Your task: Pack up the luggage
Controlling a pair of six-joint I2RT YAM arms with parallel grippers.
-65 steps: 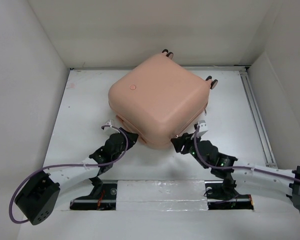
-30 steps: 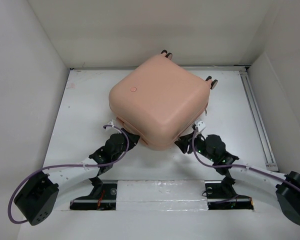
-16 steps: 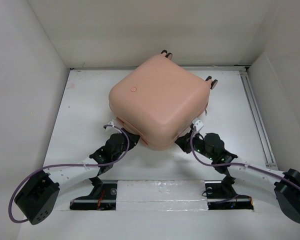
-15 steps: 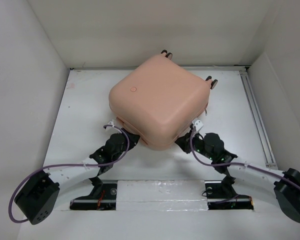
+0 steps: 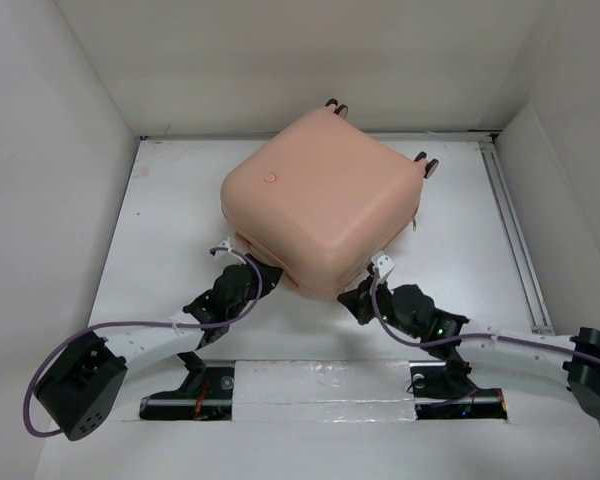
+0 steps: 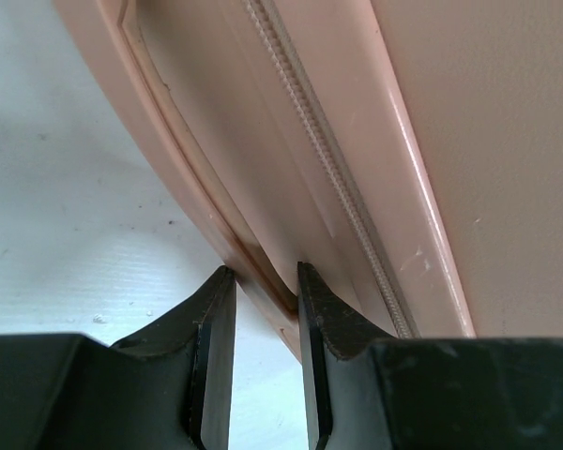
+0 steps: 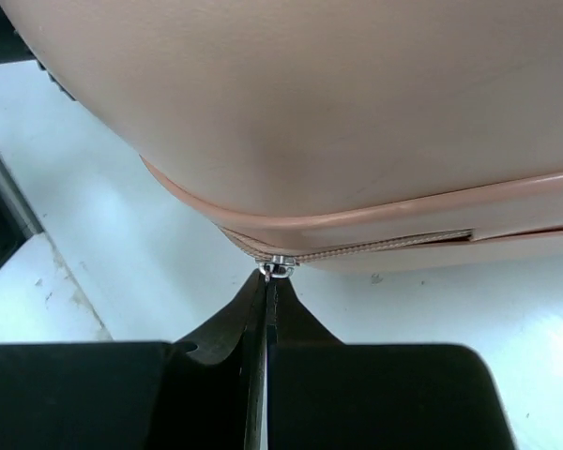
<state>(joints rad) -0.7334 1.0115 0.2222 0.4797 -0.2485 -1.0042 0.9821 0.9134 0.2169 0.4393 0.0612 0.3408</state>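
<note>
on the table [image 5: 170, 210], near my arms, the suitcase [image 5: 320, 200] is lying closed. i'm zipping it: left claw [image 6: 263, 274] is clamping its lower rim, right claw [image 7: 266, 283] is pinching the zipper pull [image 7: 275, 270]. next i'm expecting a steady drag along the seam.

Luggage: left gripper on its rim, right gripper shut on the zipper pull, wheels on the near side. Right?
No. The wheels are on the far side of the luggage, not the near side; the top external view shows it. The rest holds.
</note>
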